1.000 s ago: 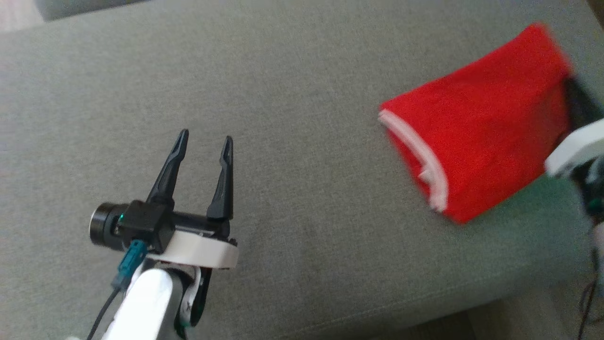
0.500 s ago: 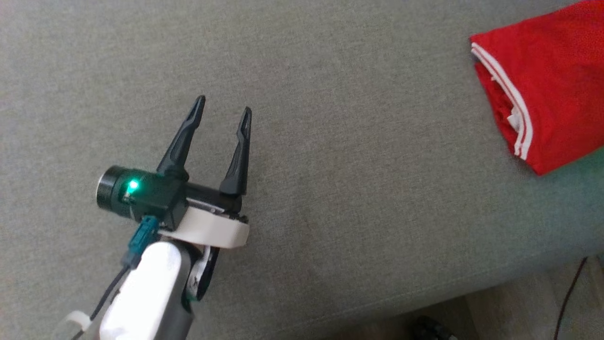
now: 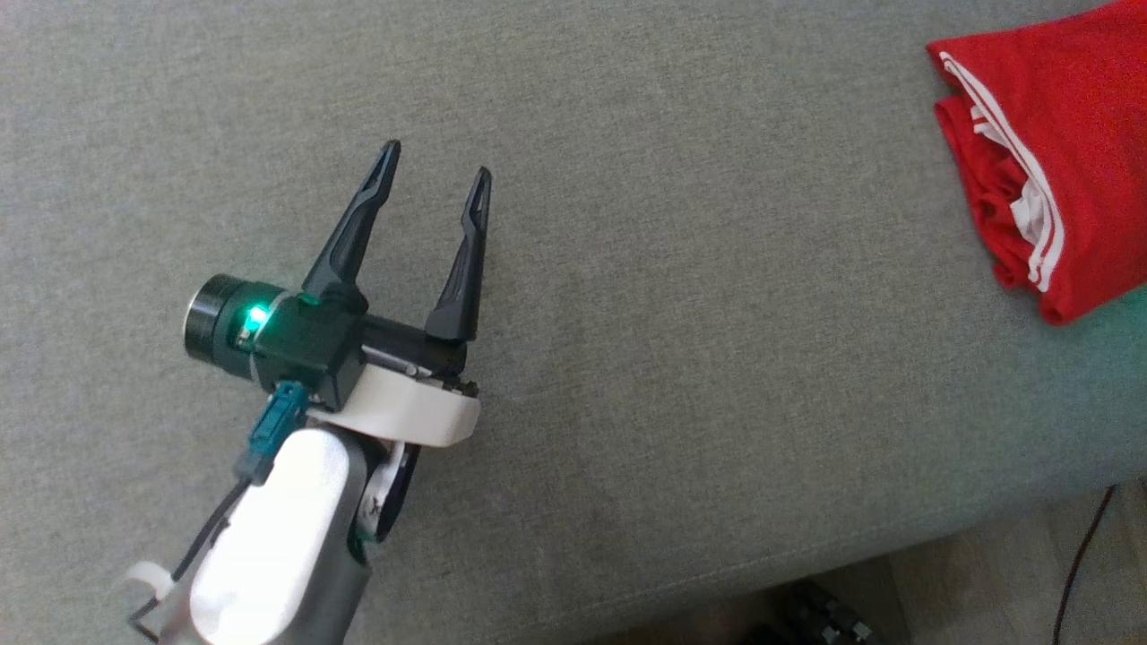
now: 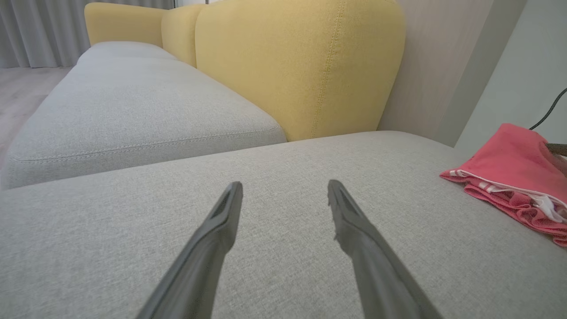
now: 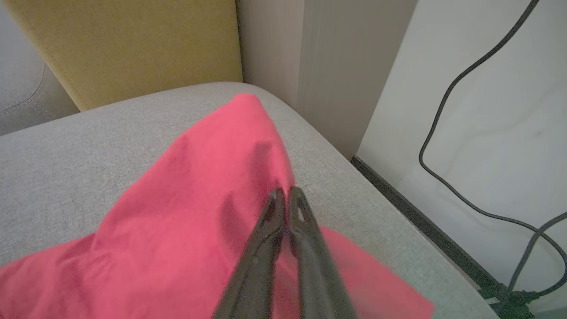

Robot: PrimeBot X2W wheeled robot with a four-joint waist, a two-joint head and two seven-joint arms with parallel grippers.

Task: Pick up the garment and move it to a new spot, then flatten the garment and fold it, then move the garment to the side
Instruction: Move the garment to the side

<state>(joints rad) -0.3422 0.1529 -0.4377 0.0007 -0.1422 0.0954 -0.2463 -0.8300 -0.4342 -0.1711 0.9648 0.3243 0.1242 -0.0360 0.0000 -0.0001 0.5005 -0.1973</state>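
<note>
The right hand is clamped on the red garment at the right edge of the sofa seat. The left hand hovers mid-seat, fingers apart.

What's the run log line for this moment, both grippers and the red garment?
left gripper: open, empty, over grey cushion | right gripper: shut on red garment | garment: folded, at cushion's right end

The garment runs off the head view's right edge; the spot where the right hand meets the cloth is out of that view.
</note>
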